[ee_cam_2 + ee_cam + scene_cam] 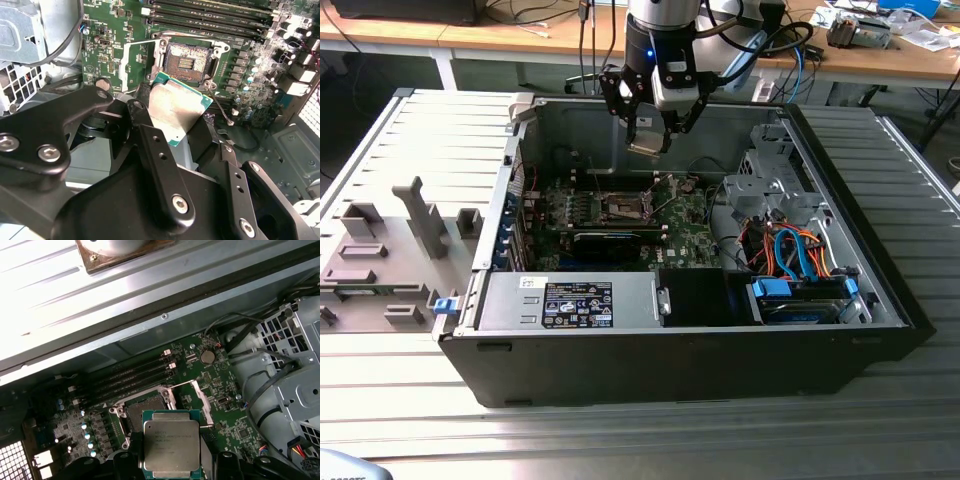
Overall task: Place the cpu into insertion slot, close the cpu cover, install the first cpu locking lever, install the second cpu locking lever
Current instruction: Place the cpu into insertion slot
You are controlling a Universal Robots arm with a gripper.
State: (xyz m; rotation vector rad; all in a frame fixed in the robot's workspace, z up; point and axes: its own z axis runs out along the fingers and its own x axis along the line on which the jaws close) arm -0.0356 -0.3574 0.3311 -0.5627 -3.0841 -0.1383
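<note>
In the second wrist view the gripper (176, 122) pinches the cpu (175, 100) by two opposite edges, its black fingers (145, 130) pressed against the green rim. The silvery metal top is left bare, and the underside seems to be kept off the pads, probably to spare the contacts. The chip sits tilted between the fingers, which does not suit lowering it square. It hangs in the air above the motherboard (120, 30), near the insertion slot (186, 62) but clearly apart from it, so nothing is seated yet. The slot lies open with its contact field exposed. The cpu cover (131, 62) is swung aside next to it, which I judge leaves a free path downward. In the first wrist view the cpu (171, 447) overlaps the near edge of the slot (146, 412), with the dark memory sticks (130, 377) just beyond. The exterior view shows the gripper (648, 138) reaching down into the open computer case (880, 215), and the chip (647, 142) is held well above the slot (623, 207).
</note>
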